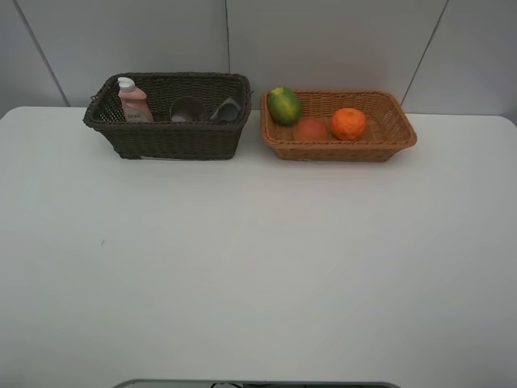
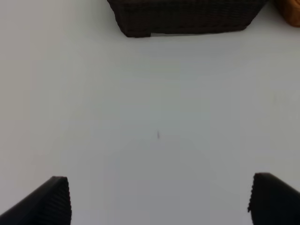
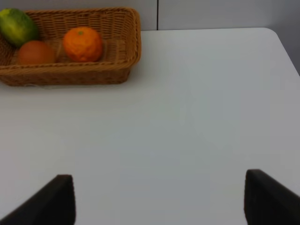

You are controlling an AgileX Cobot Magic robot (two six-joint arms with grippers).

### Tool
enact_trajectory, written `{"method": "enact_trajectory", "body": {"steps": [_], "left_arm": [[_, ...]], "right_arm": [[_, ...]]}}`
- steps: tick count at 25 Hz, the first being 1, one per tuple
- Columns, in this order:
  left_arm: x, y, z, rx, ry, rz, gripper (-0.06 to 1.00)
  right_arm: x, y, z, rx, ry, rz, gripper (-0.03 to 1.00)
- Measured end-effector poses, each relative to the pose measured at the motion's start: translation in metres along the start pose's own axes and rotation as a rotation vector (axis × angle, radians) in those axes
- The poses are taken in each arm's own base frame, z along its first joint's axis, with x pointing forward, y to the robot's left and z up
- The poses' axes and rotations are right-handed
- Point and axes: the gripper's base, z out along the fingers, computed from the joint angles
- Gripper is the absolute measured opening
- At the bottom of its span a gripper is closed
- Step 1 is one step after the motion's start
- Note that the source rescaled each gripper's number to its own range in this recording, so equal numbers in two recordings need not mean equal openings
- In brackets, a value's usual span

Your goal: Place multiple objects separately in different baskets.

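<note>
The dark basket point(image 1: 168, 121) holds the pink bottle point(image 1: 133, 102), cup point(image 1: 188, 109) and pump bottle point(image 1: 227, 110). The tan basket point(image 1: 339, 145) holds three fruits: green fruit point(image 1: 284, 105), red fruit point(image 1: 312, 129), mandarin point(image 1: 349, 124). Left gripper point(image 2: 159, 199) and right gripper point(image 3: 159, 197) gape empty above the table point(image 1: 258, 267).

Two of my baskets are sitting side by side at the far edge of the white table point(image 1: 258, 267), in the upper half of the frame. The dark brown basket point(image 1: 170, 139) is sitting upper left and is holding the pink white-capped bottle point(image 1: 133, 103) at its left end, with a translucent cup point(image 1: 188, 109) in the middle and a dark grey bottle point(image 1: 227, 110) lying toward its right. Just beside it, upper right of centre, the orange-tan basket point(image 1: 339, 147) is holding a green oval fruit point(image 1: 284, 105) resting against its left rim, a red-orange round fruit point(image 1: 312, 129) next to it, and an orange mandarin point(image 1: 349, 124) beside that.
</note>
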Motion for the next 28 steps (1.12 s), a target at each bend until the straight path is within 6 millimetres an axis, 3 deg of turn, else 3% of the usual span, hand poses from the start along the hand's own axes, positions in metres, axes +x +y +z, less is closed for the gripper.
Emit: {"method": "enact_trajectory", "body": {"steps": [21,28], "left_arm": [[0.002,0.005,0.005,-0.052,-0.004,0.008,0.94],[0.01,0.005,-0.009,-0.065,-0.118,-0.005,0.94]], "right_arm": [[0.0,0.0,0.0,0.0,0.0,0.0,0.91],[0.0,0.0,0.0,0.0,0.0,0.0,0.91]]}}
